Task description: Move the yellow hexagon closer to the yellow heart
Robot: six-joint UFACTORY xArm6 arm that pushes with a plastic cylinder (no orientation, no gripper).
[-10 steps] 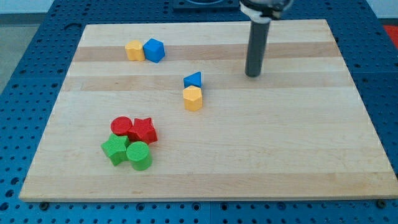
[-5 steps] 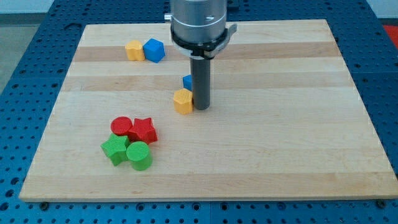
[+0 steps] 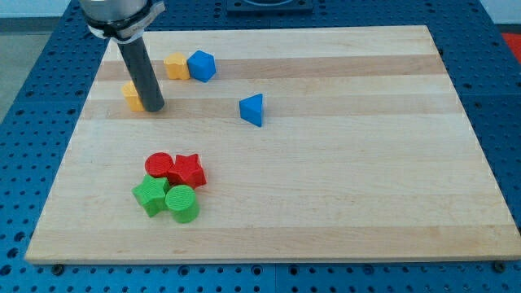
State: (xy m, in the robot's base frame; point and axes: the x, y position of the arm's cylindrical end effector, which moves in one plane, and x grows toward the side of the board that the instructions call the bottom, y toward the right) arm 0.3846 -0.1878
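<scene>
Mid-push here: tip [image 3: 154,108] touching the yellow hexagon [image 3: 131,95] on its right side, no fingers to speak of, just a rod. Yellow heart [image 3: 175,66] sits near, up and right. Probably needs swinging round below-left, then nudging upward. Pale wooden board [image 3: 342,187] on blue pegboard [image 3: 32,98].

My tip [image 3: 153,107] just right of yellow hexagon [image 3: 131,95], yellow heart [image 3: 175,66] above-right, beside blue block [image 3: 201,65]

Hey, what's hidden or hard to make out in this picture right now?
- Yellow hexagon: camera view, partly covered by the rod above my tip; shape unreadable.
- Contact between tip and hexagon: cannot tell.
- Arm above the rod: cut off by the view's top.
- Green star: partly behind the green cylinder.
</scene>
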